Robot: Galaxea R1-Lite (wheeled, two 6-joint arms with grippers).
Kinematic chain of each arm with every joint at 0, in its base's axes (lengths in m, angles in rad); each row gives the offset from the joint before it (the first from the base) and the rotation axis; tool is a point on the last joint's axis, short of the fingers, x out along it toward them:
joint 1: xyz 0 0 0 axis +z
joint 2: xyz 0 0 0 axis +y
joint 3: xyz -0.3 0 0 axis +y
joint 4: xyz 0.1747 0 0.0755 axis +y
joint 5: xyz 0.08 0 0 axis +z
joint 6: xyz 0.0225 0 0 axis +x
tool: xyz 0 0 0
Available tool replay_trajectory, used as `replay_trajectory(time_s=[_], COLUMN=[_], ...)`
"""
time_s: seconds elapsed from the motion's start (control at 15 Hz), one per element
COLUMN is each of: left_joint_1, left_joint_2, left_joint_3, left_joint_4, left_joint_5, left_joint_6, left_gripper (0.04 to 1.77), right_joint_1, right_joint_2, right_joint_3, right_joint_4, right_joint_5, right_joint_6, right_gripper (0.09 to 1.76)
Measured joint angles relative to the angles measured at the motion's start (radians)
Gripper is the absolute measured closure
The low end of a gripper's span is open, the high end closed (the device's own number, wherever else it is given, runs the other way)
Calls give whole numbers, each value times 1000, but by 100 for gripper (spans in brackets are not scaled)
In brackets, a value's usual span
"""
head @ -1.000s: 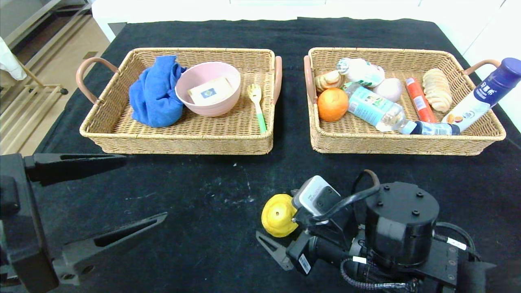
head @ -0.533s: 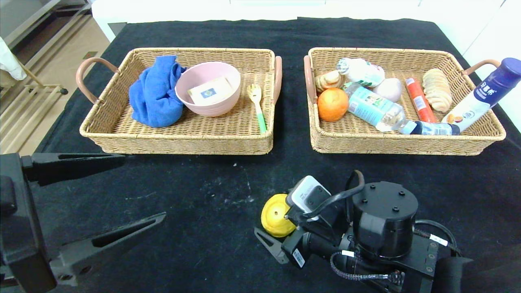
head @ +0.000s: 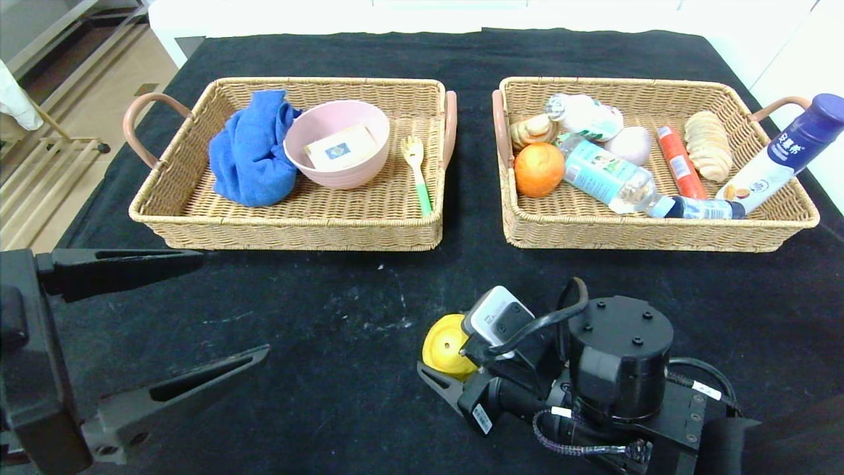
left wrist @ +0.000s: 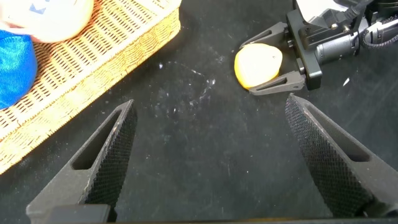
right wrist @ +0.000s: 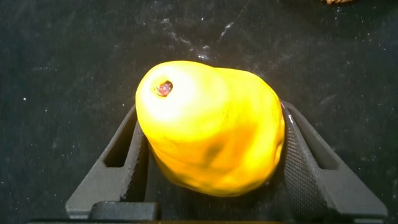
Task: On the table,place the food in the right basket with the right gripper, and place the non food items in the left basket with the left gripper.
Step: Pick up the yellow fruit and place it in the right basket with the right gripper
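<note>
The right pincer [head: 440, 369] is reaching low over the desk [head: 330, 310], its fingers pressing both sides of the yellow pear [head: 446, 345]. The left pincer [left wrist: 208, 165] is hovering wide open. The right basket [head: 659, 231] is holding bottles, bread and an orange.

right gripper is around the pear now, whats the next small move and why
Probably lift it straight up a little. The right wrist view shows the right gripper with a finger pressed on each side of the yellow pear, which still lies on the table. Raising it first should clear the near wall of the right basket before carrying it over. The left gripper hangs open, away from the pear.
</note>
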Motion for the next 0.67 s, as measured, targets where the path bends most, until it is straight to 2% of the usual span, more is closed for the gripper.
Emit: replay_trajectory(time_s=[0.67], left_joint_1=[0], left_joint_2=[1], left_joint_3=[1], left_joint_4=[-3], left_joint_5=[1], left_joint_6=[0], left_gripper=[9], right_joint_1=[1], right_joint_2=[-19], right_joint_3=[0], right_joint_4=[-11], right_joint_5=[-3], right_joint_6=[2], right_gripper=[62])
